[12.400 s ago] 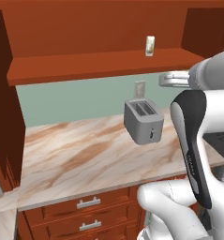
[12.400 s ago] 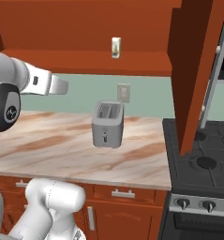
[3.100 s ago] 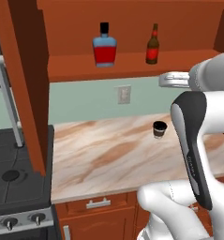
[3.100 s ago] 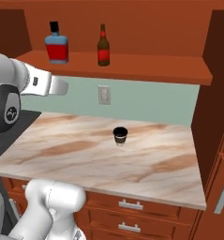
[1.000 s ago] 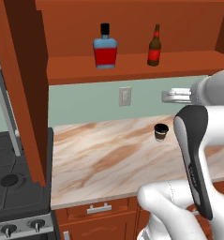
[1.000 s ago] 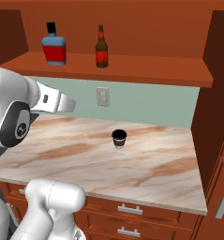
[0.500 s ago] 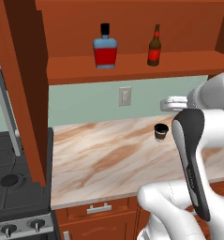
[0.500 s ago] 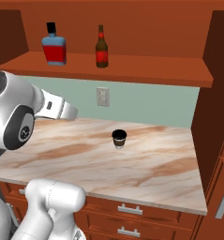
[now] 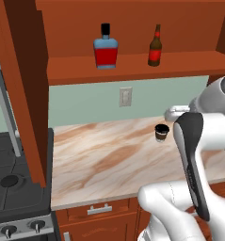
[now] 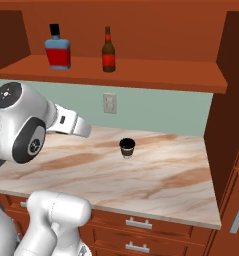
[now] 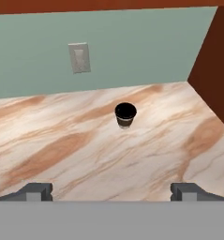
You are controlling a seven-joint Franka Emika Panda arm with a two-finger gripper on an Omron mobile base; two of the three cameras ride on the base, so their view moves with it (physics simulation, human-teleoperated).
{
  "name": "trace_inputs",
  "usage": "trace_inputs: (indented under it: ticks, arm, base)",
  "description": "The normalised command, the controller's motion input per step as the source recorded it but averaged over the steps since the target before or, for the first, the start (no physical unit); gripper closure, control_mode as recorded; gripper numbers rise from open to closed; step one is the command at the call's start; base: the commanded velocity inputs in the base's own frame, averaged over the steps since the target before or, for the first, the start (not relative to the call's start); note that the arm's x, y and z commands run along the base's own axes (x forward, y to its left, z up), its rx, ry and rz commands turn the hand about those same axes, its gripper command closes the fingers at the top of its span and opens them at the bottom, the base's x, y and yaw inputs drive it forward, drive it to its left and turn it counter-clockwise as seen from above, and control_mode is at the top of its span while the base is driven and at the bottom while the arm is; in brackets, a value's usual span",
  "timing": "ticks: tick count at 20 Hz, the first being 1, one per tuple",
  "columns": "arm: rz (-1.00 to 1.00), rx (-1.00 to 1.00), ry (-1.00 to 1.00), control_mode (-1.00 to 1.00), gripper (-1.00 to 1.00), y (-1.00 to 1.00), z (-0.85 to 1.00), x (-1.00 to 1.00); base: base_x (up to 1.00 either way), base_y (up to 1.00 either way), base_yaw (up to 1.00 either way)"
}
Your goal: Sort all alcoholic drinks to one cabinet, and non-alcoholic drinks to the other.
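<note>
While the claw (image 11: 111, 192) stands wide and empty, the black-lidded cup (image 11: 125, 115) sits on the marble worktop (image 11: 62, 154) at 12 o'clock, well apart from it.

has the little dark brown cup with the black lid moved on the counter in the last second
No. The short dark-brown cup with a black lid stands on the same marble veining, below and right of the white wall outlet, as a second ago.
</note>
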Motion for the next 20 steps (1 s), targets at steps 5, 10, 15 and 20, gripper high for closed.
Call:
trace_inputs:
  ticks: [5, 10, 15, 20]
  arm:
    - [0.0, -0.11, 0.07, -1.0, -1.0, -0.26, -0.37, 0.03]
    - [0.0, -0.08, 0.02, -1.0, -1.0, -0.18, -0.37, 0.16]
    - [0.01, -0.01, 0.03, -1.0, -1.0, -0.11, -0.28, 0.14]
    - [0.02, 0.0, 0.01, -1.0, -1.0, -0.12, -0.24, 0.15]
  base:
    - [0.0, 0.0, 0.0]
    - [0.0, 0.0, 0.0]
    - [0.0, 0.0, 0.0]
    - [0.0, 0.0, 0.0]
